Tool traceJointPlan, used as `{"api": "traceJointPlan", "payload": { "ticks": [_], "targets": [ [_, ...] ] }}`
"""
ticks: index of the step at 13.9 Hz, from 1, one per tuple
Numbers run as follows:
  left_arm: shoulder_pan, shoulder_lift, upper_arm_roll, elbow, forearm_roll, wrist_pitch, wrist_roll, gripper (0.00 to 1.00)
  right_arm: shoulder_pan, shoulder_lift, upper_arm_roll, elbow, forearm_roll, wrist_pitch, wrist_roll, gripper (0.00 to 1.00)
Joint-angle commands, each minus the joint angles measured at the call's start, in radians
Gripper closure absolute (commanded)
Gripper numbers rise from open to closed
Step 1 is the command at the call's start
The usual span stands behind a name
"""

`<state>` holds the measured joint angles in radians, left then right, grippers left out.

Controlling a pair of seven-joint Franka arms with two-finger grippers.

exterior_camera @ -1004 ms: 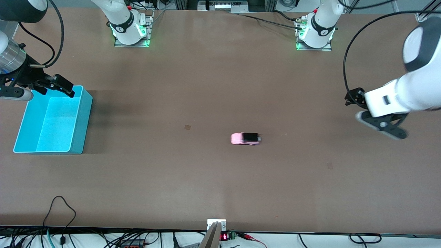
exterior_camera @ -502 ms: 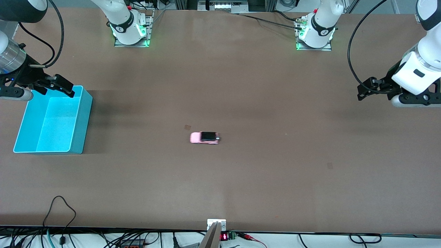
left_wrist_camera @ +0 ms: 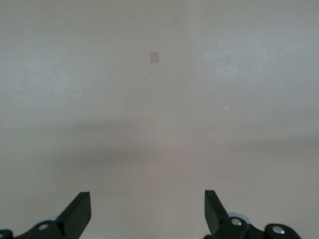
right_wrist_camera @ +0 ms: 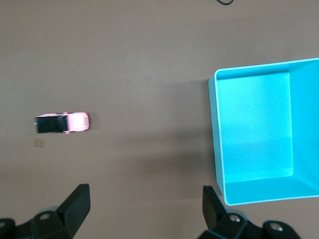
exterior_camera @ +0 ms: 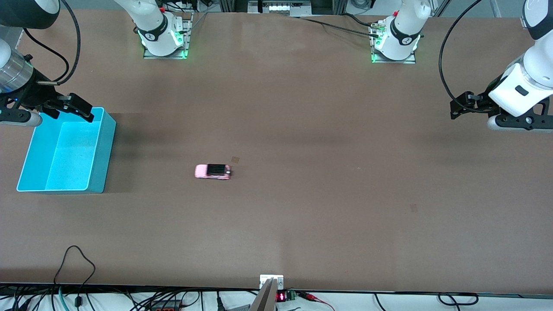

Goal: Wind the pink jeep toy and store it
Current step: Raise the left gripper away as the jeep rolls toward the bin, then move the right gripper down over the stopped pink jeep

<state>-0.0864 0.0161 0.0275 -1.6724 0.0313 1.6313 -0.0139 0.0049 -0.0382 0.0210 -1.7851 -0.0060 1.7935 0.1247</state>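
Note:
The pink jeep toy [exterior_camera: 212,171] stands on its wheels on the brown table, between the table's middle and the bin, pink nose toward the right arm's end. It also shows in the right wrist view [right_wrist_camera: 62,122]. The open blue bin [exterior_camera: 103,147] sits at the right arm's end and holds nothing; its rim shows in the right wrist view [right_wrist_camera: 214,129]. My right gripper [exterior_camera: 65,108] hangs open and empty over the bin's corner nearest the arm bases; it shows in its wrist view [right_wrist_camera: 144,204]. My left gripper [exterior_camera: 462,108] is open and empty at the left arm's end, over bare table [left_wrist_camera: 146,209].
A small tape patch [exterior_camera: 235,159] lies beside the jeep, and another [exterior_camera: 414,207] lies toward the left arm's end. The arm bases [exterior_camera: 164,39] stand along the farthest edge. Cables [exterior_camera: 73,263] hang at the nearest edge.
The jeep has rolled on its own from the table's middle toward the bin. The left arm has drawn back to its end of the table. The right arm has not moved.

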Motion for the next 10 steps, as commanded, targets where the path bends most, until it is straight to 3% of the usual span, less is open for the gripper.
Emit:
{"api": "traceJointPlan", "payload": {
  "ticks": [1,4,10],
  "targets": [
    [-0.007,-0.007,0.000,0.011,0.016,-0.019,0.031,0.00,-0.002,-0.011,0.003,-0.016,0.004,-0.003,-0.017,0.00],
    [-0.006,-0.007,-0.001,0.014,0.016,-0.025,0.032,0.00,0.003,0.009,0.007,-0.007,0.004,-0.003,-0.028,0.00],
    [-0.006,-0.005,0.000,0.031,0.013,-0.039,0.135,0.00,0.087,0.110,0.019,-0.007,-0.003,-0.008,-0.265,0.00]
  ]
}}
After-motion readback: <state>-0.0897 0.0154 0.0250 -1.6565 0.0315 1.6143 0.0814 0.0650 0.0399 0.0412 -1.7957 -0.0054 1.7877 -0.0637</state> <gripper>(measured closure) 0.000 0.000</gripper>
